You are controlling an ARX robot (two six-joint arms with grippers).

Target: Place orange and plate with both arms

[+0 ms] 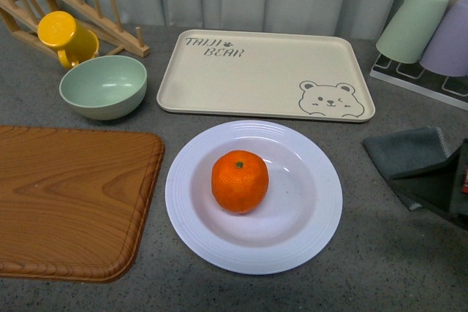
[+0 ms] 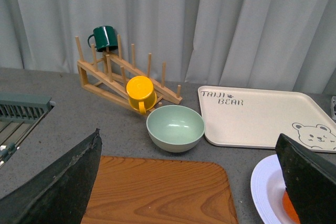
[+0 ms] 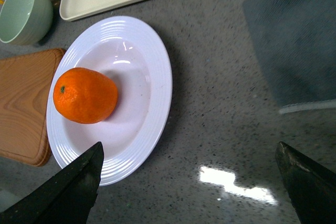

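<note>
The orange (image 1: 240,181) sits in the middle of the white plate (image 1: 191,213) on the grey counter, in front of the bear tray. My left gripper (image 2: 189,182) is open and empty above the wooden board, with the plate's rim (image 2: 264,187) and a sliver of the orange (image 2: 290,211) beside one finger (image 2: 310,182). My right gripper (image 3: 191,182) is open and empty over bare counter, next to the plate (image 3: 157,93) with the orange (image 3: 85,95); one finger (image 3: 73,187) lies near the rim.
A wooden board (image 1: 73,202) lies left of the plate. A beige bear tray (image 1: 263,71) lies behind it. A pale green bowl (image 1: 102,85), a yellow mug (image 1: 66,34) and a wooden rack (image 1: 95,16) stand back left. A grey cloth (image 1: 406,153) and hanging cups (image 1: 413,27) are right.
</note>
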